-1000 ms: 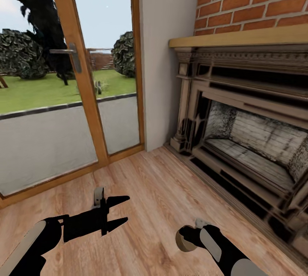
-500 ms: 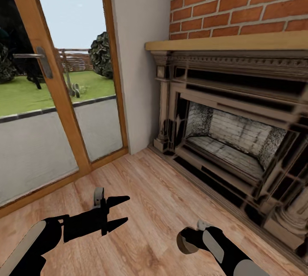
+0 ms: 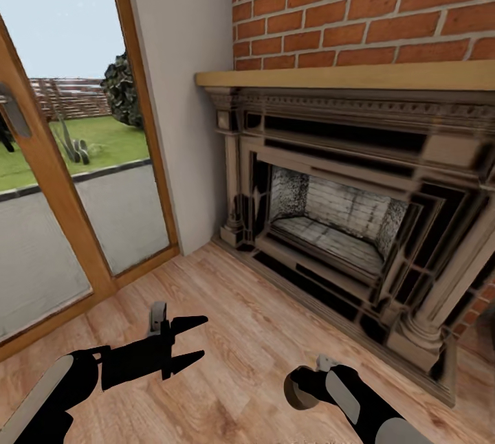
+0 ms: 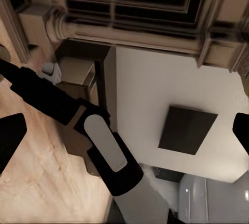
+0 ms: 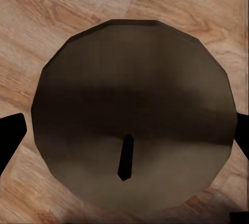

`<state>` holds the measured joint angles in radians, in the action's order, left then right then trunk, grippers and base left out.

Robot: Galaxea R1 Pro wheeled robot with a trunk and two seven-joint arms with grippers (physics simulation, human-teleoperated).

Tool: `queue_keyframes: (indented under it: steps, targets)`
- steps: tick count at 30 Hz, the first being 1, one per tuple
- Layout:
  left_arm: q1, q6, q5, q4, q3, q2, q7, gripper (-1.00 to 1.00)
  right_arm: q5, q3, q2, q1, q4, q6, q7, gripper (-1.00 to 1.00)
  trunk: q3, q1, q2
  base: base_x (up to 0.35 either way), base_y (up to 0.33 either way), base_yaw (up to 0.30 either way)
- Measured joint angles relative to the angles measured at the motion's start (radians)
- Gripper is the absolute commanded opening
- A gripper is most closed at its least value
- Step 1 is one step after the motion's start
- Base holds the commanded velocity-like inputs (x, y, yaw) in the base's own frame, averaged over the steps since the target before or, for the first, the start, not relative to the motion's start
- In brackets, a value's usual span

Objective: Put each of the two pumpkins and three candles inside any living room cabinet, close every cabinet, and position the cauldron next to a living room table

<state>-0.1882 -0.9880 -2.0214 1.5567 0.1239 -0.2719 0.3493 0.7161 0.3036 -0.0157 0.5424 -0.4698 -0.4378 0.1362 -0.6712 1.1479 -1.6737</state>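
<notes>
A candle, seen end-on as a round brownish disc with a short dark wick, sits between the dark fingers of my right gripper, which is shut on it. In the head view the candle shows as a tan stub at the end of my right arm, low over the wooden floor. My left gripper hovers over the floor to the left, its two black fingers spread open and empty. A brown cabinet shows in the left wrist view; the pumpkins, cauldron and table are out of view.
A dark carved fireplace with a wooden mantel stands ahead and to the right against a brick wall. A wood-framed glass door onto a garden is at the left. Plank floor lies between.
The camera has turned to the right, so the fireplace and door have slid left in the picture. Both arms hold the same pose, the candle still in the right gripper.
</notes>
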Motion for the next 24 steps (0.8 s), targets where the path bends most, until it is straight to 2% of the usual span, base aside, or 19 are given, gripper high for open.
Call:
queue_keyframes:
  steps: [7,14,24]
  targets:
    - [0.0,0.0,-0.001,0.0,0.0,0.001,0.0,1.0,0.0,0.0,0.0,0.0,0.001,0.0,0.001,-1.0,0.021,-0.026,0.049,-0.267,0.0,-0.263]
    - [0.0,0.0,0.0,0.0,0.0,0.001,0.0,1.0,0.0,0.0,0.0,0.0,0.001,0.002,0.001,-1.0,0.042,-0.053,0.098,-0.308,0.0,-0.061]
    - [0.0,0.001,0.001,0.0,-0.001,0.0,0.003,1.0,0.0,-0.001,0.001,0.0,0.032,0.02,0.001,-1.0,0.073,-0.092,0.168,-0.055,0.0,-0.266]
